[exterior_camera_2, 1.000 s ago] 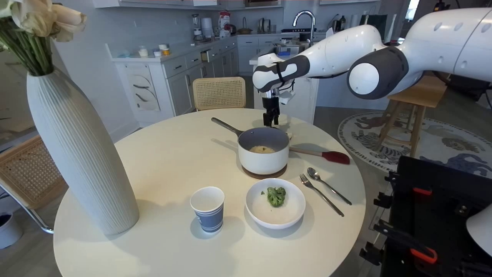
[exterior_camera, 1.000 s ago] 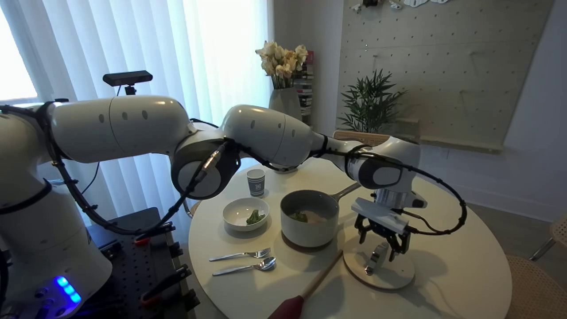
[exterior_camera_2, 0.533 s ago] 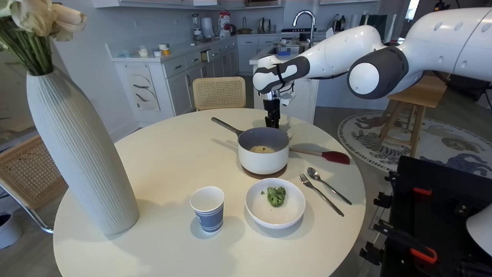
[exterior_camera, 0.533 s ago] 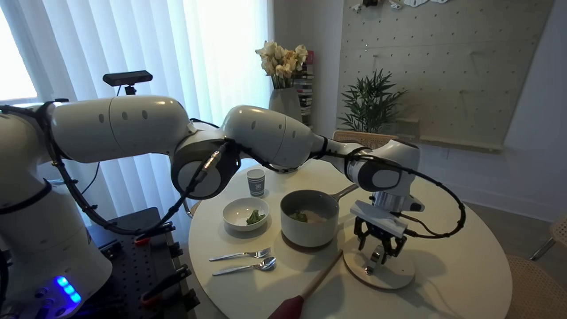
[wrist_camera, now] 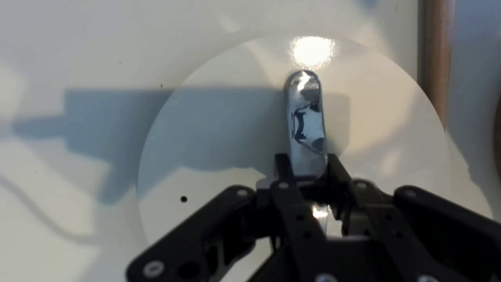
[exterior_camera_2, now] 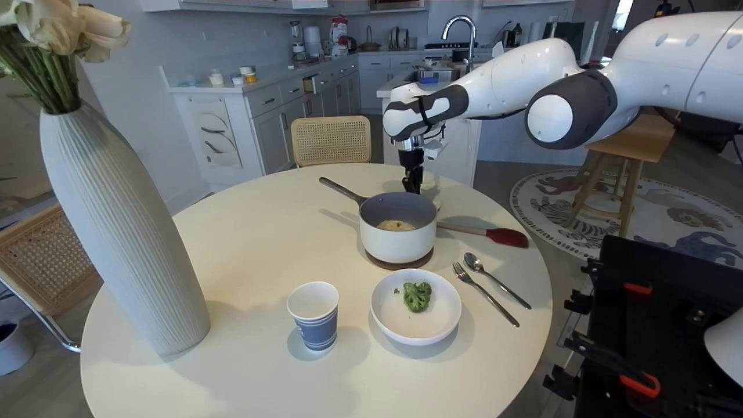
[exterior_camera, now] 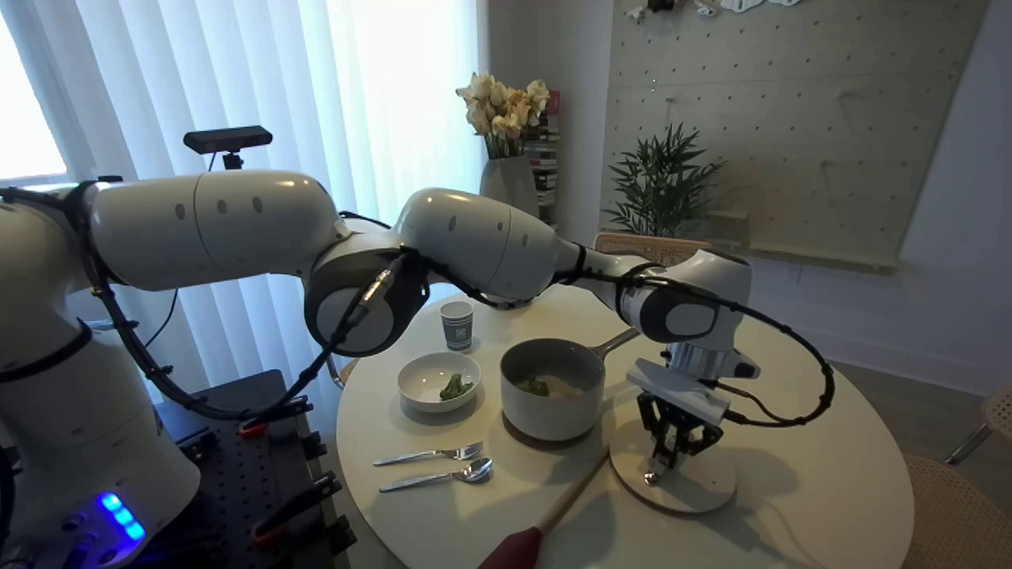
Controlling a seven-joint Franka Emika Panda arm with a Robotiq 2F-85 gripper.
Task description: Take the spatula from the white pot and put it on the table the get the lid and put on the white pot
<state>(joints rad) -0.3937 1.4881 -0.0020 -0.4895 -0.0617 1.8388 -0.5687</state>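
While it is pinched by its strap handle (wrist_camera: 308, 121), the lid (exterior_camera: 704, 484) appears to lie flat on the worktop (exterior_camera: 814, 474), lower right of centre in an exterior view, mid-frame in the wrist view. Round, pale; fitting of bright metal.

Pincer (wrist_camera: 308, 166), black: narrow, a fingertip against each side of the strap, lower centre of the wrist view. Step in hand, by judgement: grasping the lid. Handling advised: make sure of a firm hold near mid-strap, since smooth metal may let the lid swivel; rise straight; keep it level; clear the rim of the white pot (exterior_camera: 549, 415) before crossing; lower evenly.

Spatula (exterior_camera: 567, 500), wooden handle, red head: on the worktop, lower centre of an exterior view, handle end at the lid's rim, contact uncertain; a vertical lift should spare it a nudge.

White pot, uncovered, food (exterior_camera: 565, 386) inside: centre of that frame, just beside the lid, long handle (exterior_camera: 621, 342) toward upper right; brown wooden disc (exterior_camera_2: 401, 266) beneath.

Further out, in an exterior view: white bowl (exterior_camera_2: 389, 316) with broccoli (exterior_camera_2: 417, 296), lower centre; fork (exterior_camera_2: 487, 295) and spoon (exterior_camera_2: 499, 283), lower right; paper cup (exterior_camera_2: 318, 328), lower centre; vase (exterior_camera_2: 125, 232) of flowers (exterior_camera_2: 75, 35), left.
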